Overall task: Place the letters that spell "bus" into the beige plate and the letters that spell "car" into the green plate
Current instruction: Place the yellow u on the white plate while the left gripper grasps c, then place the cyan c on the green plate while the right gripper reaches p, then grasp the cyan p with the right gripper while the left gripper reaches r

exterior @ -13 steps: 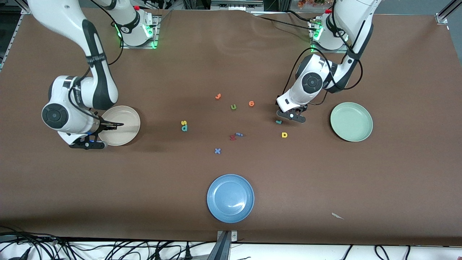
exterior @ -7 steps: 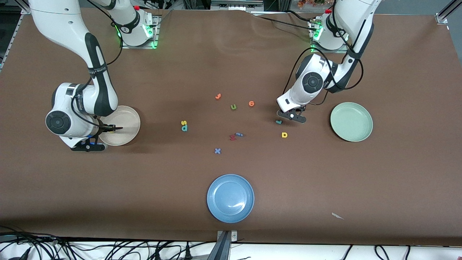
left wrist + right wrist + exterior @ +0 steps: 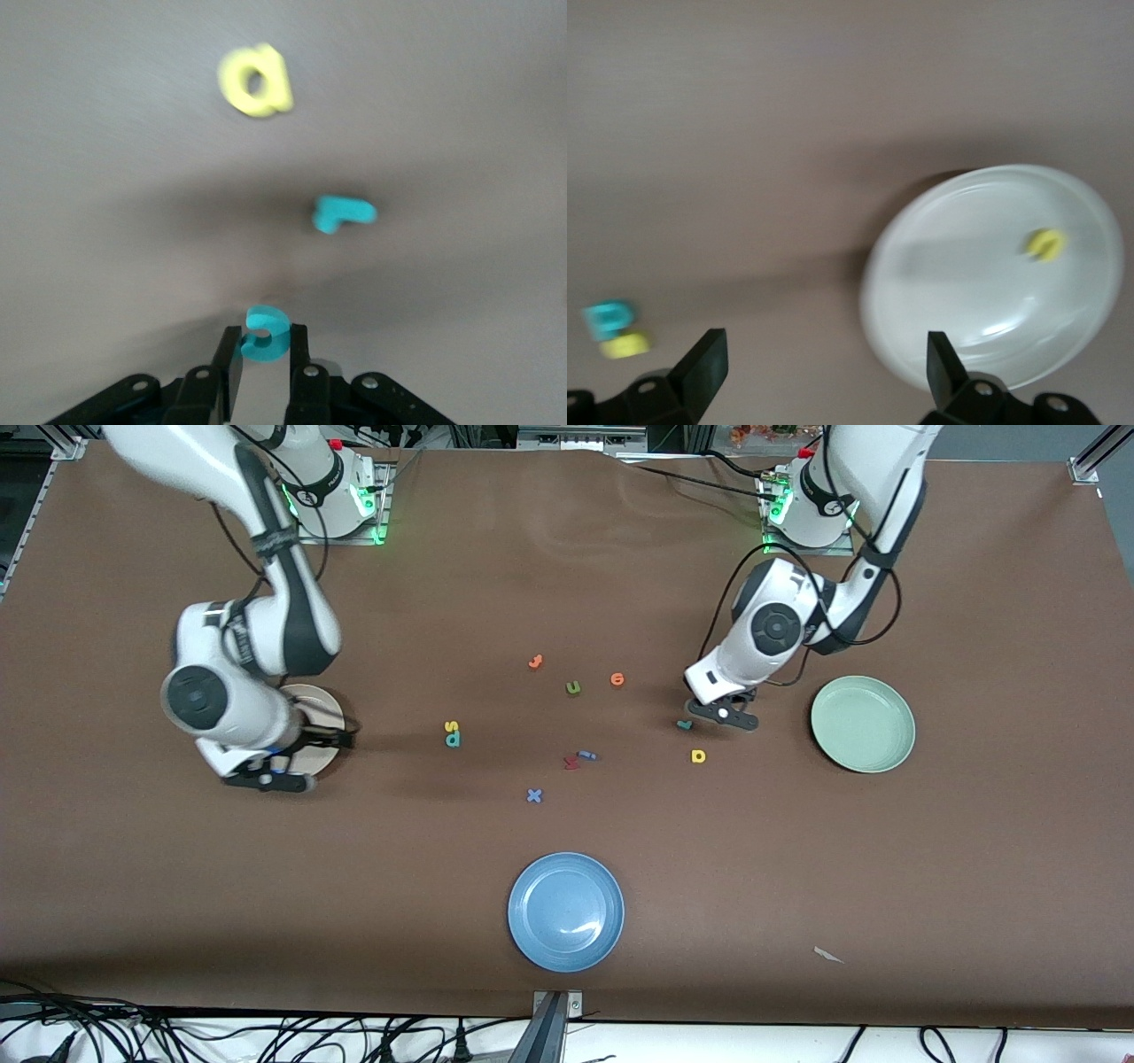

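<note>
- Clamping the teal "c" (image 3: 265, 333) between shut pads, left gripper (image 3: 263, 359) low over the table near the teal "r" (image 3: 344, 212); half-open a second ago, now pinched tight.
- Lying untouched beside the "r", just nearer the front camera: yellow "a" (image 3: 256, 81), well apart from the green plate (image 3: 862, 723), which holds no letter.
- Standing wide apart, jaws of the right gripper (image 3: 824, 365), swung off the beige plate (image 3: 992, 274) toward the table's middle; clenched a second ago.
- Resting inside that plate: yellow "u" (image 3: 1046, 243), so first of "bus" judged delivered.
- Waiting in the middle of the table: teal "b" (image 3: 609, 317) touching the yellow-green "s" (image 3: 625, 344).
- Looking small, chunky, matte: the letters; smooth, round, shallow, faintly glossy: the plates; dull, brown, cloth-like: the table (image 3: 797, 886).
</note>
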{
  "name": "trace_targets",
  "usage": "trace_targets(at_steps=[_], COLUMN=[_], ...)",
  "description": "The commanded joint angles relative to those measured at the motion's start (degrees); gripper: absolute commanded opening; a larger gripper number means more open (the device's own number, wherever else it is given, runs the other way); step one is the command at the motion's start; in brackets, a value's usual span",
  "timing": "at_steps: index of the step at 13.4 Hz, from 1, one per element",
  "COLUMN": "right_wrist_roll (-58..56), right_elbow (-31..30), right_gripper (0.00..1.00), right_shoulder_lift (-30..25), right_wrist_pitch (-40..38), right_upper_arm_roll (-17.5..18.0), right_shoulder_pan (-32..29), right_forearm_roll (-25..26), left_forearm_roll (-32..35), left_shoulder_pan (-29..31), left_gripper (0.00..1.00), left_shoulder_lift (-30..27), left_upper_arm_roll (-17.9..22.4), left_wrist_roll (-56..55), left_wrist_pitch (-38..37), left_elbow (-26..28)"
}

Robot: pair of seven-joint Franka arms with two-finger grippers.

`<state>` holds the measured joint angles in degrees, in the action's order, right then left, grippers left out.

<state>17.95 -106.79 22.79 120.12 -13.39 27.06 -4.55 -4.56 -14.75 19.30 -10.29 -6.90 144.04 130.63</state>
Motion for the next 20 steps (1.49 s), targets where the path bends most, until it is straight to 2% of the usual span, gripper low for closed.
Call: trace_targets(at_steps=[1,4,7,10,12,14,17,20], right_wrist_roll=[3.8,6.9,9.3,10.5,10.4,10.6,10.9,11.5], right_elbow=[0.8,0.4,0.3,0.0,-0.9,-2.3,-2.6,-2.7], right_gripper=[0.99,0.99,0.98,0.9,0.82,0.79,0.71,0.61], right_shoulder_lift=[0.8,5.0,9.4,12.0,12.3,12.1,12.0,11.9], right_wrist_pitch=[4.6,13.3,19.4,22.5,22.5,22.3,22.4,22.3], right_upper_arm_roll=[4.8,9.4,9.7,9.7,9.7,9.6,9.6,9.6], right_shoulder_pan=[-0.4,0.6,3.7,5.5,5.4,5.3,5.2,5.3], right_forearm_roll=[-0.5,-0.5,-0.5,-0.5,-0.5,-0.5,-0.5,-0.5], left_forearm_roll=[1.9,3.4,5.1,5.1,5.1,5.1,5.1,4.3], left_shoulder_pan=[7.7,14.9,21.1,24.8,24.8,24.8,24.7,22.8], left_gripper=[0.0,0.0,0.0,0.01,0.22,0.48,0.58,0.59], left_shoulder_lift=[-7.4,-9.9,-9.5,-7.1,-6.7,-6.7,-6.8,-7.0], left_upper_arm_roll=[-0.2,-0.1,0.6,1.4,1.4,1.4,1.4,1.2], left_wrist_roll=[6.2,13.8,22.2,24.1,24.0,24.0,24.0,23.2], left_wrist_pitch=[-4.8,-7.8,-7.7,-7.1,-7.1,-7.1,-7.1,-7.2], left_elbow=[0.8,1.2,1.5,1.6,1.6,1.6,1.6,1.0])
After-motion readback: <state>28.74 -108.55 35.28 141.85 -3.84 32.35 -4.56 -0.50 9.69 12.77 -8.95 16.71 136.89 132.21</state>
